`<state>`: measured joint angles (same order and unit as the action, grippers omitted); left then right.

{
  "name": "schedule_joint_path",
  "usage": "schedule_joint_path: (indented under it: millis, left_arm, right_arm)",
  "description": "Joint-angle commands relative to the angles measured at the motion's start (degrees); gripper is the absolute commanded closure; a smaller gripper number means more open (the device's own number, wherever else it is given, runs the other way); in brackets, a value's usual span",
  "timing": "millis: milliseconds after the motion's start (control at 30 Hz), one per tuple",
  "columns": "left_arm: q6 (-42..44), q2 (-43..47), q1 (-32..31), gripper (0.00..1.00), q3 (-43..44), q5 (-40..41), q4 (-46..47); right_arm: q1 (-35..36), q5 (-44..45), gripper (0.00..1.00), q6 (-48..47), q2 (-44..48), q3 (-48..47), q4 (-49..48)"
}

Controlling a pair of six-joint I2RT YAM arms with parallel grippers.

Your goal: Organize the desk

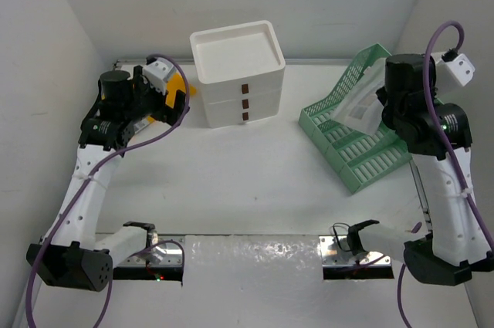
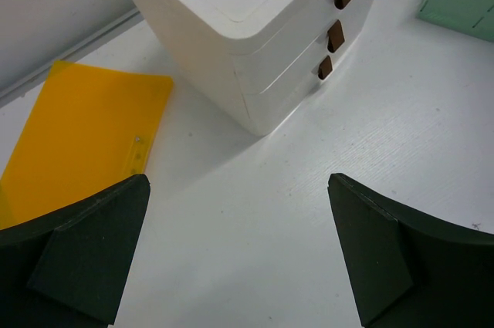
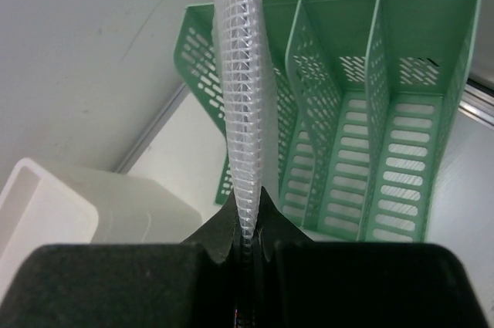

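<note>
From above, the desk (image 1: 255,181) spreads beneath both our arms. At our left wrist, the left gripper (image 2: 238,185) hangs with its fingers apart over bare desk, near a yellow folder (image 2: 77,135) and a drawer unit (image 2: 247,27). At our right wrist, the right gripper (image 3: 247,220) pinches a mesh pouch (image 3: 241,73) above the green rack (image 3: 370,112), with the desk beneath.

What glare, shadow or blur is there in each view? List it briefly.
Top external: glare on the crinkled strip at the near edge of the desk. Left wrist: soft shadow beside the drawer unit; open left claw dark. Right wrist: right claw nearly black, detail lost, shut on the mesh pouch.
</note>
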<state>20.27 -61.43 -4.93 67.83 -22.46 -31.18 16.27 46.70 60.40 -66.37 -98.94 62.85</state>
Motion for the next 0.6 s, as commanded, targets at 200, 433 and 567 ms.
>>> schedule_joint_path:
  millis: [200,433,567]
  left_arm:
    - [-0.7,-0.2,-0.2,0.0,2.9,-0.7,0.1]
    - [-0.8,-1.1,-0.2,0.0,3.0,-0.8,-0.3]
    - [-0.8,-1.1,-0.2,0.0,3.2,-0.9,-0.4]
  right_arm:
    - [0.0,3.1,1.0,4.8,-0.7,-1.3,0.4]
    - [0.0,2.1,1.0,-6.0,-4.4,-11.3,-5.2]
    - [-0.1,6.4,1.0,-8.0,-5.2,-18.7,-3.5]
